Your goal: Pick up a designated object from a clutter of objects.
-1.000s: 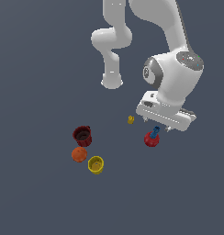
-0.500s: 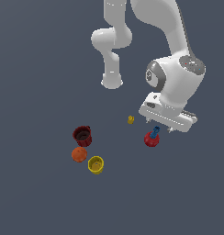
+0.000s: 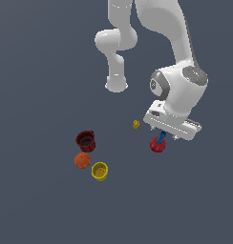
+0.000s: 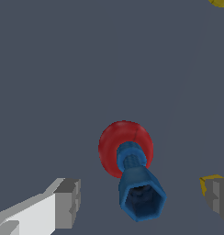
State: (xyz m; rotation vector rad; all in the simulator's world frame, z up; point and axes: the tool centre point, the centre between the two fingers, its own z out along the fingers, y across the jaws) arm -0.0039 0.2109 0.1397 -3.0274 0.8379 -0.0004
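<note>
The blue piece (image 3: pixel 161 138) stands tilted on top of the red apple (image 3: pixel 156 145), touching it, toward the exterior view's right of the dark bench (image 3: pixel 42 71). In the wrist view the blue piece (image 4: pixel 139 190) shows a hexagonal hollow end facing the camera, a ribbed narrow middle and its other end resting on the apple (image 4: pixel 125 147). The white arm hangs over this pair, and the claw (image 4: pixel 141 202) is spread wide, its two grey fingertips (image 4: pixel 68 202) standing well apart on either side of the blue piece without touching it; it has hold of nothing. A tiny yellow piece (image 3: pixel 136 125) lies near the apple, on the exterior view's left of it. Well apart, farther to the exterior view's left, sits a loose group: a dark red mug (image 3: pixel 85 141), an orange ball (image 3: pixel 81 160) just beside it, and a yellow cup (image 3: pixel 99 170) just beside the ball.
</note>
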